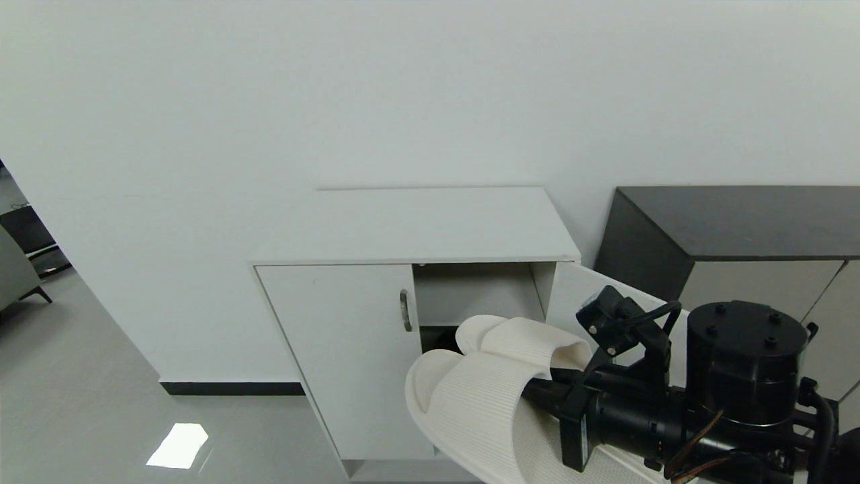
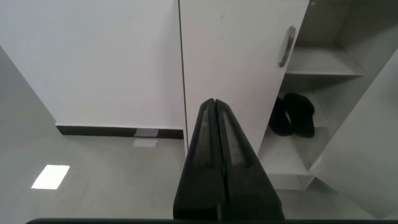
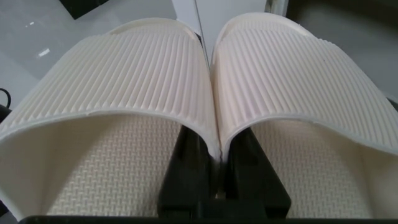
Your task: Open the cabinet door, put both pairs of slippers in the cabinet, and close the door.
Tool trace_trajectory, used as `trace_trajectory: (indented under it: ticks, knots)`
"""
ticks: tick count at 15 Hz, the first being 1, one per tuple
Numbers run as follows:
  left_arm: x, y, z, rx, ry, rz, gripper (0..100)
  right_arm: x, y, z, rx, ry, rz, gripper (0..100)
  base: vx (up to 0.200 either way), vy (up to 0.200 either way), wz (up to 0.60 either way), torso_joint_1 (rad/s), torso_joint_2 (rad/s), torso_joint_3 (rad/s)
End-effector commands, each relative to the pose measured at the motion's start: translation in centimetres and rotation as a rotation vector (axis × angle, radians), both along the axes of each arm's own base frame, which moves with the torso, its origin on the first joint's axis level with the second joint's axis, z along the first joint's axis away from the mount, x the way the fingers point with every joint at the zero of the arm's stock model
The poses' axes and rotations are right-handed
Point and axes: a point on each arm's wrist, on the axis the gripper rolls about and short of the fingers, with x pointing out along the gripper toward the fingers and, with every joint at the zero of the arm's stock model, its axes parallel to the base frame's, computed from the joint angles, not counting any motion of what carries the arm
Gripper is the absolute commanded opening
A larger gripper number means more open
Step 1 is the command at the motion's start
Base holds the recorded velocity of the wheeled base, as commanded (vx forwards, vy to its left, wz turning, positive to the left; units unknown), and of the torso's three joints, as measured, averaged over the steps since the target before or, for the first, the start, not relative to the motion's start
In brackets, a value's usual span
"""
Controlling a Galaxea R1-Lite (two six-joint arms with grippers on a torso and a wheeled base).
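The left gripper (image 2: 214,109) hangs low and empty, its two fingers pressed flat together. Ahead of those fingertips stands the white cabinet (image 1: 416,225): its closed left door (image 1: 342,356) with the handle (image 1: 405,310) is straight beyond them, and the open bay lies off to one side. Inside, on a lower shelf (image 2: 292,167), a pair of black slippers (image 2: 293,115) is already stowed, so half the putting-away looks done.

Further right, the white slippers (image 1: 484,396) are held up in front of the opening, not yet inside, toes pointing toward the bay. The right gripper (image 3: 217,155) has its fingers closed narrow on the two inner strap edges, pinched together between them, one slipper fanning out on either side. Just beside that arm, the open right door (image 1: 578,296) is swung out, with a dark cabinet (image 1: 739,222) beyond it.

What worries me is that grip. Only the thin touching edges of the straps sit between the fingers, so a bump could let one slipper slide out and drop. The pair spreads wide past the fingers on both sides, and I'd guess an off-centre push would catch one toe on the closed door's edge or the other on the open door. The arm could also nudge that door.
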Motion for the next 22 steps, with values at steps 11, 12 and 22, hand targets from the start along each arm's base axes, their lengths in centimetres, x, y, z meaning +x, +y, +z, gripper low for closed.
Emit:
trace_trajectory:
  ticks: [11, 12, 22]
  knots:
    - [0.01, 0.0, 0.0, -0.004, 0.001, 0.001, 0, -0.05, 0.03, -0.03, 0.0, 0.002, 0.004, 0, 0.0, 0.0, 0.0, -0.23, 0.52, 0.291]
    - [0.01, 0.0, 0.0, -0.004, 0.001, 0.001, 0, -0.05, 0.03, -0.03, 0.0, 0.002, 0.004, 0, 0.0, 0.0, 0.0, -0.207, 0.48, 0.266]
    - [0.01, 0.0, 0.0, -0.004, 0.001, 0.001, 0, -0.21, 0.0, -0.28, 0.004, 0.006, 0.03, 0, 0.0, 0.0, 0.0, -0.176, 0.47, 0.294]
